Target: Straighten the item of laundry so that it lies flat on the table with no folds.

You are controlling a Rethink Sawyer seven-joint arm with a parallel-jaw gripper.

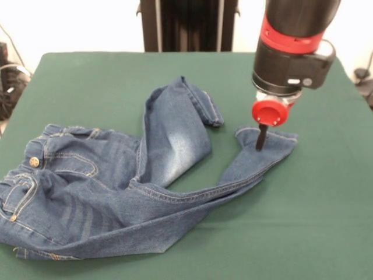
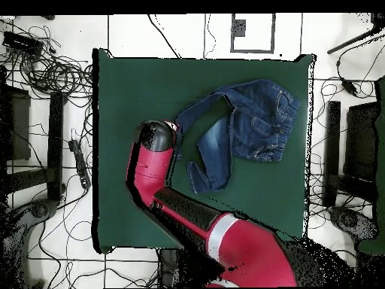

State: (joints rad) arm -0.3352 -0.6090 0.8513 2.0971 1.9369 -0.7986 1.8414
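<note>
Hovering right over the hem, the pincer (image 1: pixel 260 140) comes down on the cuff (image 1: pixel 269 140) of one jeans leg — a single dark tip shows below the red disc, planted on or just above the denim, and whether it is spread or closed on cloth I cannot tell. The jeans (image 1: pixel 105 192) lie crumpled across the near side of the green tabletop (image 1: pixel 326 221) in the front view, waistband and brass button (image 1: pixel 34 161) toward the left edge. One leg runs out thin and twisted to that cuff; the other (image 1: pixel 178 125) is doubled over on itself, its hem (image 1: pixel 210 108) turned back toward the right. This is soft, limp denim, light enough to drag but likely to bunch and slide on the felt rather than hold a shape. The cuffs look like the best handles — thick, hemmed, easy to pinch. My read: pull this leg outward first, then unfold the doubled one.
</note>
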